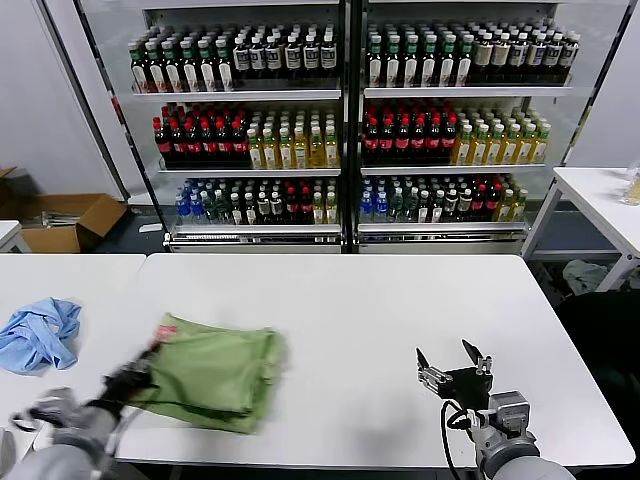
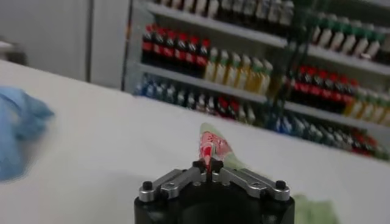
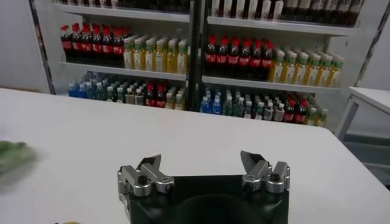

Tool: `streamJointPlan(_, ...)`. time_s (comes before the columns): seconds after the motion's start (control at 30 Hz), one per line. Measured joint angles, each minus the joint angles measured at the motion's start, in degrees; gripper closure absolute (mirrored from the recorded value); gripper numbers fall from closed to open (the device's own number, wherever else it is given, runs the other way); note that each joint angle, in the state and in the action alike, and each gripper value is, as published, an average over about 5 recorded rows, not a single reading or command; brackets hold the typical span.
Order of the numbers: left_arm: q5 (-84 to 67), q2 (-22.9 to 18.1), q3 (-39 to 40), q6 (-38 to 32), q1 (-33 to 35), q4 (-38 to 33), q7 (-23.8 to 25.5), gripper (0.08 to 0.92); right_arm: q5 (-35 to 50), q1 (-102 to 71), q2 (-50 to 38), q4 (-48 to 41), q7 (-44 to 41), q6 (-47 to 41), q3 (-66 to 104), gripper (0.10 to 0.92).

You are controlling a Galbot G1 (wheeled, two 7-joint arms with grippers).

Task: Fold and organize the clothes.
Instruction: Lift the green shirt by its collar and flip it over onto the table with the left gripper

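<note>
- Where the white desk (image 1: 350, 300) meets its near left part, the light green polo shirt (image 1: 215, 375) is seen lying folded into a rough bundle, its red-and-white printed corner turned toward the left edge.
- The left claw (image 1: 135, 378) is found at the shirt's left edge, pressed closed on a pinch of the fabric; in the left wrist view the claw (image 2: 208, 168) is shown with its fingers brought together on the red-and-white printed cloth (image 2: 210, 148).
- The right claw (image 1: 452, 358) is held above bare desk toward the near right, well apart from the shirt, its fingers spread wide with nothing between them.
- A light blue cloth (image 1: 40, 333) is seen crumpled near the desk's left end, apart from the shirt.
</note>
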Motion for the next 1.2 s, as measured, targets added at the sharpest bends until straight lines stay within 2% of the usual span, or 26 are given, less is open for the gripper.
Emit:
streamJointPlan(0.2, -10.4, 4.8, -9.2, 1.6, -0.7, -1.1, -0.8, 0.906, 0.2, 0.2, -0.3, -0.2, 0.0, 0.0, 0.6, 0.203)
streamJointPlan(0.37, -13.2, 3.5, -8.8, 2.1, -1.9, -4.3, -1.7, 0.906, 0.0, 0.0, -0.1, 0.0, 0.1, 0.0, 1.1, 0.203)
streamJointPlan(0.5, -9.8, -1.2, -2.5, 1.4, -2.0, -6.4, -1.7, 0.906, -0.3, 0.3, 0.0, -0.2, 0.4, 0.0, 1.0, 0.203)
streamJointPlan(0.8, 4.9, -12.6, 21.0, -2.1, -5.2, -5.0, -2.1, 0.906, -1.2, 1.0, 0.5, -0.9, 0.5, -0.1, -0.1, 0.203)
streamJointPlan(1.03, 12.7, -17.1, 30.9, -5.2, -8.9, 0.0, -3.4, 0.896, -1.4, 2.0, 0.4, -1.6, 0.5, -0.1, -1.1, 0.202)
streamJointPlan(1.2, 16.2, -18.3, 34.4, -7.2, -10.6, 2.1, -4.0, 0.776, -1.3, 3.2, 0.2, -2.3, 0.4, -0.1, -2.1, 0.203)
